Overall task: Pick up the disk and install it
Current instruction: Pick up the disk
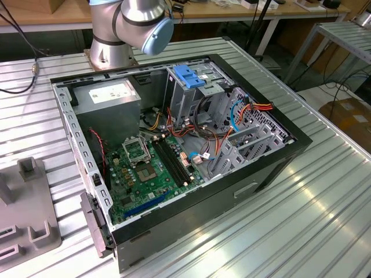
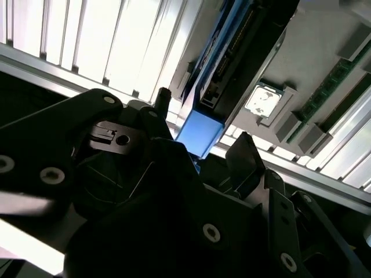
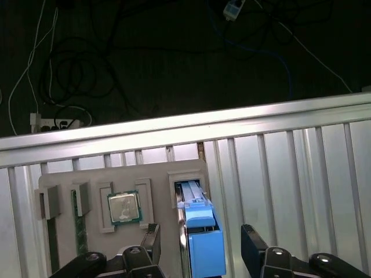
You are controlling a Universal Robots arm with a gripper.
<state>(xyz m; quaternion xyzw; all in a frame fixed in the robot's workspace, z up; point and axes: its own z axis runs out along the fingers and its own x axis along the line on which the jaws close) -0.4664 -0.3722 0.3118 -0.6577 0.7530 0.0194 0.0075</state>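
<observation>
In the exterior view, an open computer case (image 1: 191,227) lies on its side on a ribbed aluminium table (image 1: 313,231). Inside it are a green motherboard (image 1: 145,171), a grey power-supply box (image 1: 110,95) and a metal drive cage topped by a blue plastic bracket (image 1: 190,75), with bundles of coloured cables (image 1: 223,136) beside the cage. The base and a joint of the robot arm (image 1: 130,23) stand behind the case. A grey moulded fixture (image 1: 29,223) sits on the table at the exterior view's left, apart from the case.

In the second wrist view, the gripper (image 2: 203,119) has its two black fingers (image 2: 246,156) spread, one on each side of the disk (image 2: 229,58). The disk's blue carrier end (image 2: 200,132) lies between them. I cannot tell from here whether either finger touches it. A processor chip (image 2: 261,98) sits in a grey holder tray (image 2: 324,35) just beside the disk.

In the first wrist view, the disk (image 3: 204,249) stands on edge in a slot of the grey holder tray (image 3: 64,179), which rests on the ribbed table (image 3: 290,174). The gripper (image 3: 200,234) straddles it with the jaws apart and a visible gap on each side between finger (image 3: 152,240) and carrier. The processor chip (image 3: 123,207) lies in the next recess, and a memory stick (image 3: 78,223) stands in a slot beyond it.
</observation>
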